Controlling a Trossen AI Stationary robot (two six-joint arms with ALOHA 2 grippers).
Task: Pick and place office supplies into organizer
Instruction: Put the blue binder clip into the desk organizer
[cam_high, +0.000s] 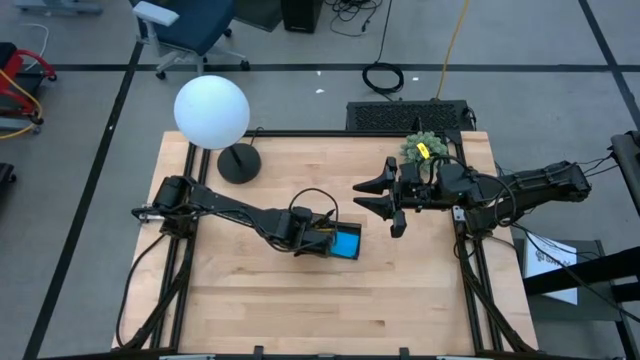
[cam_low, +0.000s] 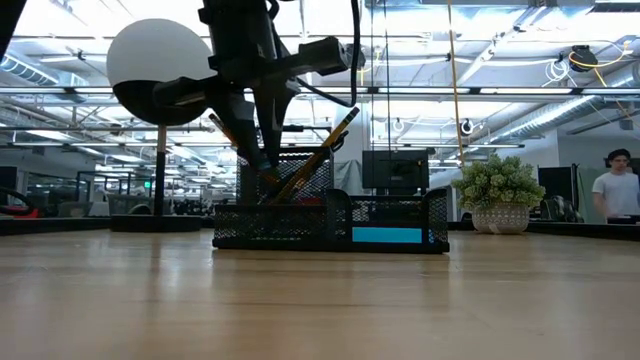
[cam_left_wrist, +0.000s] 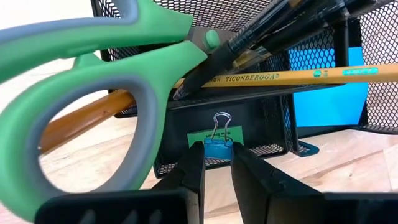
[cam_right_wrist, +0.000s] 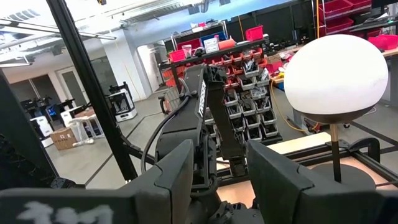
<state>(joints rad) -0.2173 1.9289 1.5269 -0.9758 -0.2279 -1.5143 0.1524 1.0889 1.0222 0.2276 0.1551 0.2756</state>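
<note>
- Reaching over the organizer (cam_high: 322, 236) near the middle of the table (cam_high: 260, 300), the left gripper (cam_left_wrist: 217, 163) is hanging right above it, its two fingers (cam_left_wrist: 186, 174) pinching a small blue binder clip (cam_left_wrist: 218, 148) by its blue body, with the clip's wire loop standing up beyond the fingertips.
- The clip is sitting just in front of the organizer's black mesh wall, before a small green label (cam_left_wrist: 214, 135).
- The green-handled scissors (cam_left_wrist: 93, 93) are standing in the organizer's taller back section, handles up and close to the left wrist camera.
- An orange-yellow pencil (cam_left_wrist: 286, 77) and dark pens (cam_left_wrist: 267, 31) are leaning out of that same section, crossing behind the scissors; in the low view another pencil (cam_low: 318, 155) is slanting up out of the mesh.
- The blue square pad (cam_high: 346, 243) is lying in the organizer's low front compartment, on the side facing the right arm.
- The right gripper (cam_high: 378, 197) is hovering above the table, apart from the organizer, fingers spread and carrying nothing.
- A white globe lamp (cam_high: 211, 111) and a green spiky plant ball (cam_high: 422, 148) are standing along the table's far edge.
</note>
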